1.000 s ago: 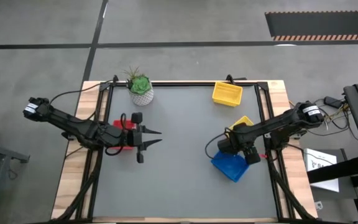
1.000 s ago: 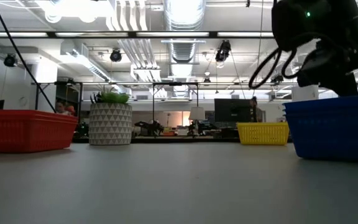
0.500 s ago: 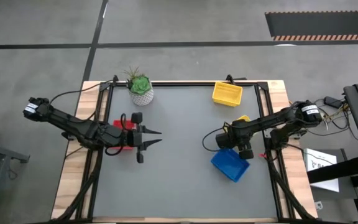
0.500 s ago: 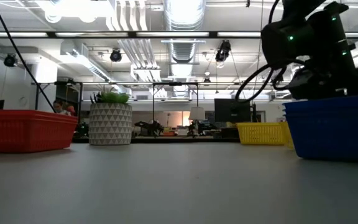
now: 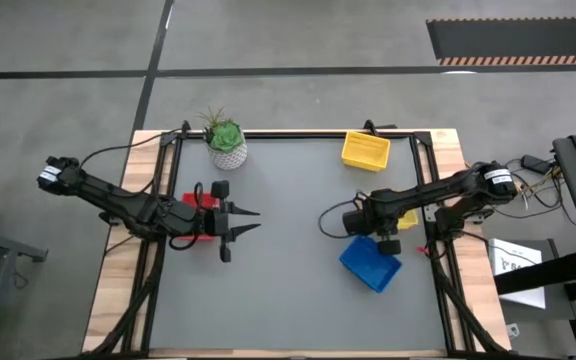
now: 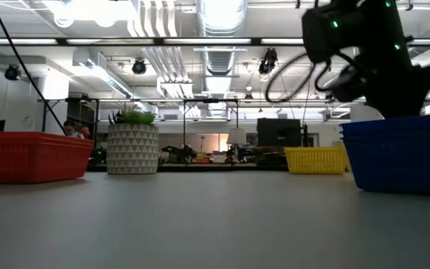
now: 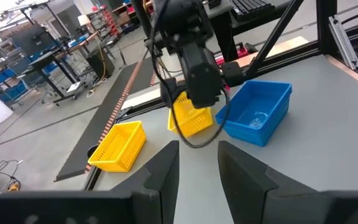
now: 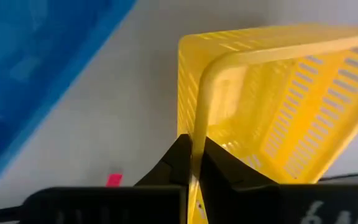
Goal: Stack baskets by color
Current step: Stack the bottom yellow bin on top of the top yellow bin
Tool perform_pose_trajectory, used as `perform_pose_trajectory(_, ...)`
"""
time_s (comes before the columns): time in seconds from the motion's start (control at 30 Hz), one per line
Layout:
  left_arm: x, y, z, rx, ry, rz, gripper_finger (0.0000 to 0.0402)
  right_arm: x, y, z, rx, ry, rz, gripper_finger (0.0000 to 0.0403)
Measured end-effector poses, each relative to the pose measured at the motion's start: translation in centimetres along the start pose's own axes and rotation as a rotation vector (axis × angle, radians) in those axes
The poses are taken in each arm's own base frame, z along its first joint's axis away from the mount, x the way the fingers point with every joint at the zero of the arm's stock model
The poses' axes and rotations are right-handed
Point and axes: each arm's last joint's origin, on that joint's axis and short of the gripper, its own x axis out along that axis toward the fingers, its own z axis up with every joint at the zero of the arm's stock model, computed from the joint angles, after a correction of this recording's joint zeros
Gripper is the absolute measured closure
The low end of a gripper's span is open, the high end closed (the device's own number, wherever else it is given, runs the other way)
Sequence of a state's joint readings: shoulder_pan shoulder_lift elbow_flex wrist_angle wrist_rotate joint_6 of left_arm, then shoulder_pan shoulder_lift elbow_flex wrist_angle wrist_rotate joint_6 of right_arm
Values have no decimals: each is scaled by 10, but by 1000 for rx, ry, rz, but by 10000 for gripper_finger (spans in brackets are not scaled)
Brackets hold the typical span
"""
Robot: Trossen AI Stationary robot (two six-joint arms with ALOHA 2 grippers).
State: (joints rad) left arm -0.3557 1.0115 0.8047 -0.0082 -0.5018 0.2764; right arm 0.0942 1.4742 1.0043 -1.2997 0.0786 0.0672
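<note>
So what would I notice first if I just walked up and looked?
Probably the right gripper pinching the rim of a yellow basket near the table's right edge, beside a bright blue basket. Then the red basket on the left under the left gripper, and the green plant at the back.

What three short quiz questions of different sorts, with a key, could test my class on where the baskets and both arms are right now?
1. True or false: the right gripper is shut on the rim of a yellow basket.
2. Which basket lies beside that one? A red, B blue, C green.
3. Fill in: the left gripper hovers by the ___ basket.

Key:
1. True.
2. B, the blue basket.
3. Red; the red basket.
</note>
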Motion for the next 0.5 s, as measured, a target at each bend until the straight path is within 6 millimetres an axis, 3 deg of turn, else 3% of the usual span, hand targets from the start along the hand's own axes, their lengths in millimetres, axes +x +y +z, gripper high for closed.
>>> perform_pose_trajectory(0.2,0,0,0,0,0,1,307,-44,-15,5,133,-82,-81,393)
perform_pose_trajectory(0.5,0,0,0,1,0,1,307,-95,-64,19,379,-251,-145,394)
